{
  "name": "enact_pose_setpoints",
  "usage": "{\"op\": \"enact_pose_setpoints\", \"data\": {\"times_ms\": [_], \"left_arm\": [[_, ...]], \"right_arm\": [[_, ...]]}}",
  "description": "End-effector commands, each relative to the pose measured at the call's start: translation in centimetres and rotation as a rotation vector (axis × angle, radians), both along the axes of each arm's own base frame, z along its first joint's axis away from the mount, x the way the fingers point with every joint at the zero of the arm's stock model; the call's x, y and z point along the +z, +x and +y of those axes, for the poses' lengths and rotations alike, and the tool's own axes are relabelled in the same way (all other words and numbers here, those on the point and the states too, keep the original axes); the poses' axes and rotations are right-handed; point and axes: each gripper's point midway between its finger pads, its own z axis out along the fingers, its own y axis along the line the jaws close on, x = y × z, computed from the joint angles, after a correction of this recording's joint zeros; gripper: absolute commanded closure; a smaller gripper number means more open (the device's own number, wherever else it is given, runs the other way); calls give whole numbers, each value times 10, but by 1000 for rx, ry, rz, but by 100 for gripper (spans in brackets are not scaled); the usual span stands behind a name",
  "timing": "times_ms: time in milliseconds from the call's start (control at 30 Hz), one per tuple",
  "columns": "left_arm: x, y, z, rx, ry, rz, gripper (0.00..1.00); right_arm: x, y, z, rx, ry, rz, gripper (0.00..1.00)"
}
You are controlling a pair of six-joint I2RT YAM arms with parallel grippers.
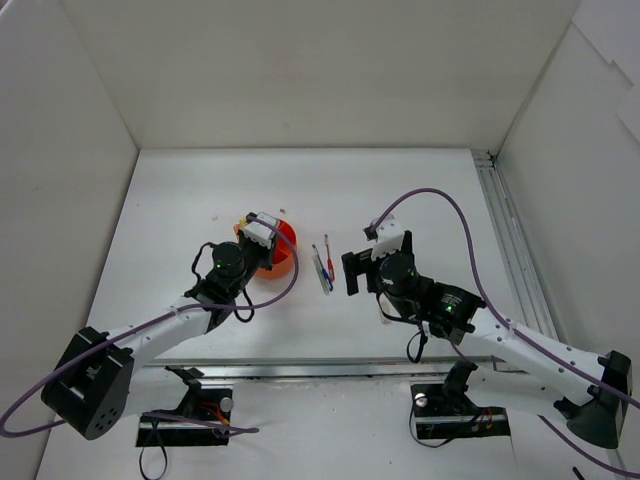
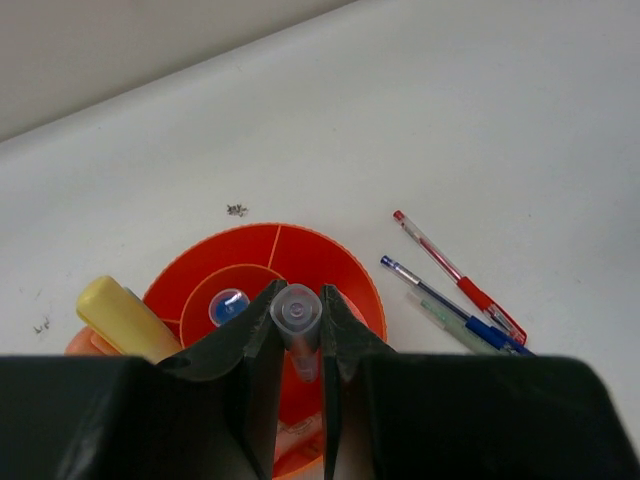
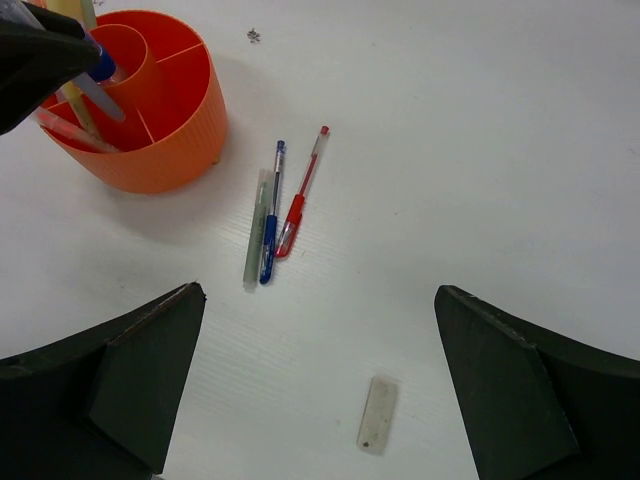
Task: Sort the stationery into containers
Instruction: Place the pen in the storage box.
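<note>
Left gripper [image 2: 298, 345] is clamped on a pen [image 2: 296, 308] above the bowl [image 2: 350, 265]; right gripper [image 3: 318, 330] is fully open, empty. Risk: released off-centre, the pen may strike a divider [image 2: 276, 245] and tip out.

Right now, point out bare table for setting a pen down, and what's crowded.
Free: table right of the red pen, and between the pens and the eraser. Crowded: the strip between bowl and pens, and the bowl under the left claw.
</note>
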Motion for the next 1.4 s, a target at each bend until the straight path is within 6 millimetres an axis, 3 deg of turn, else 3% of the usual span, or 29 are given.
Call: {"op": "enact_pose_setpoints", "data": {"times_ms": [0, 367, 567, 733, 933, 1167, 1367], "left_arm": [[33, 2, -5, -28, -112, -77, 100], [33, -12, -5, -58, -153, -68, 100], [54, -22, 7, -52, -196, -123, 100], [79, -28, 9, -76, -227, -185, 100], [87, -29, 4, -114, -263, -177, 100], [81, -23, -12, -175, -252, -134, 100], [62, -16, -1, -98, -232, -116, 100]], "right_arm": [[16, 10, -2, -38, 34, -44, 2], [15, 13, -4, -43, 33, -39, 2], [23, 15, -10, -51, 42, -59, 2], [35, 25, -31, -137, 18, -105, 2], [60, 45, -71, -319, 36, -193, 2], [66, 65, -91, -366, 80, -188, 2], [57, 73, -89, -339, 103, -146, 2]]}}
